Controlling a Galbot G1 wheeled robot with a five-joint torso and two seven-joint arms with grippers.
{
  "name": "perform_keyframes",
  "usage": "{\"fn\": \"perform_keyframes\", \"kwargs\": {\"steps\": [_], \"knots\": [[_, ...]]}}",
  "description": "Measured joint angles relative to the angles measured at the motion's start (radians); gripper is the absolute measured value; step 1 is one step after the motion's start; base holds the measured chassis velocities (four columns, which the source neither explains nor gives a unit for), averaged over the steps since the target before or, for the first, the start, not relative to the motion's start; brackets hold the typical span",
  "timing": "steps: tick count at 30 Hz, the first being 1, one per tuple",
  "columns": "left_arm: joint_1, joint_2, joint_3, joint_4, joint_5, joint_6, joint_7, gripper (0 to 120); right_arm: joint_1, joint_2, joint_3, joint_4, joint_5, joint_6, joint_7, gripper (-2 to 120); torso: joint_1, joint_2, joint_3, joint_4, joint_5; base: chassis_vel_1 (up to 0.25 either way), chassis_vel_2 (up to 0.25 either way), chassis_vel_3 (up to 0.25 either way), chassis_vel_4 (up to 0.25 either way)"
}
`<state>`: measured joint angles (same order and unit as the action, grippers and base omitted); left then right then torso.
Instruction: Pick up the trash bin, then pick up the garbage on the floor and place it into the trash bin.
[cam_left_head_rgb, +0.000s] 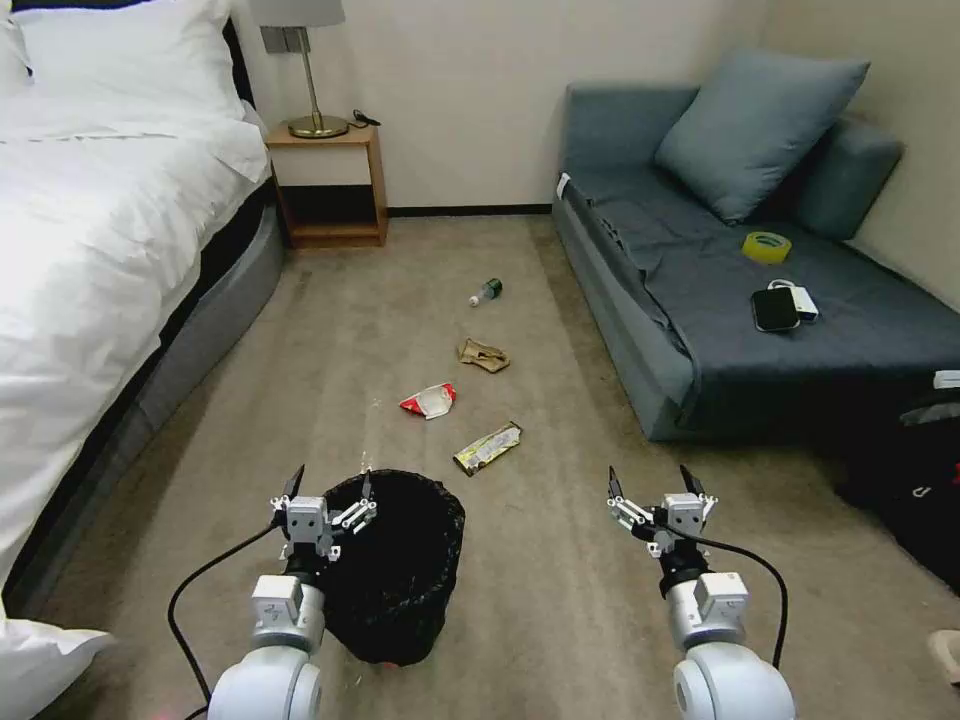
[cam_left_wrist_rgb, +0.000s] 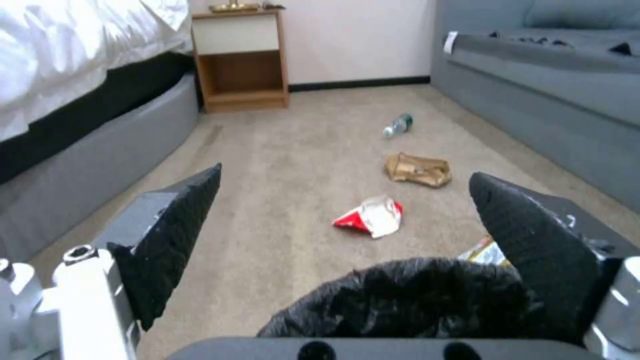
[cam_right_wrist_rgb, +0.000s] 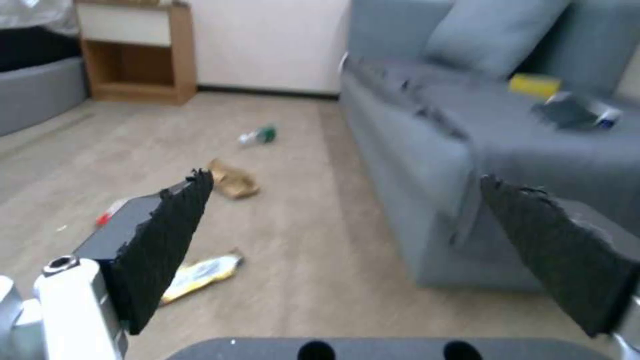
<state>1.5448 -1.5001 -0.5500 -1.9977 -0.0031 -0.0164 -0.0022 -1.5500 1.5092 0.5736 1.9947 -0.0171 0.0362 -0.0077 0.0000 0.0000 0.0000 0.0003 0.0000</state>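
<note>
The trash bin (cam_left_head_rgb: 400, 560), lined with a black bag, stands on the carpet just in front of me. My left gripper (cam_left_head_rgb: 332, 478) hangs open at its left rim, and the bag's edge (cam_left_wrist_rgb: 413, 295) shows low between the fingers. Beyond the bin lies the garbage: a red-white wrapper (cam_left_head_rgb: 430, 400), a yellow-black wrapper (cam_left_head_rgb: 488, 447), a tan paper wad (cam_left_head_rgb: 483, 355) and a small green-capped bottle (cam_left_head_rgb: 486, 292). My right gripper (cam_left_head_rgb: 649, 475) is open and empty, right of the bin and above bare carpet, with the yellow-black wrapper (cam_right_wrist_rgb: 200, 274) below it to the left.
A white bed (cam_left_head_rgb: 90, 250) runs along the left, with a wooden nightstand (cam_left_head_rgb: 330, 185) at the back wall. A grey sofa (cam_left_head_rgb: 640, 330) on the right holds a yellow tape roll (cam_left_head_rgb: 767, 245) and a black phone (cam_left_head_rgb: 775, 308). A black backpack (cam_left_head_rgb: 920, 480) sits at the far right.
</note>
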Motion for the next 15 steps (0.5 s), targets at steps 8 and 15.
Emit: {"fn": "perform_keyframes", "kwargs": {"steps": [8, 15], "knots": [[-0.082, 0.000, -0.004, 0.036, -0.042, -0.233, -0.058, 100, 0.001, 0.062, 0.144, -0.038, -0.116, 0.230, -0.055, 100, 0.000, 0.000, 0.000, -0.0004, 0.0000, 0.000, 0.000, 0.000, 0.000], [-0.082, -0.007, -0.019, 0.051, -0.080, -0.239, -0.095, 100, 0.009, 0.099, 0.229, -0.075, -0.189, 0.388, -0.115, 100, 0.000, 0.000, 0.000, -0.0005, -0.0003, 0.000, 0.000, 0.000, 0.000]]}}
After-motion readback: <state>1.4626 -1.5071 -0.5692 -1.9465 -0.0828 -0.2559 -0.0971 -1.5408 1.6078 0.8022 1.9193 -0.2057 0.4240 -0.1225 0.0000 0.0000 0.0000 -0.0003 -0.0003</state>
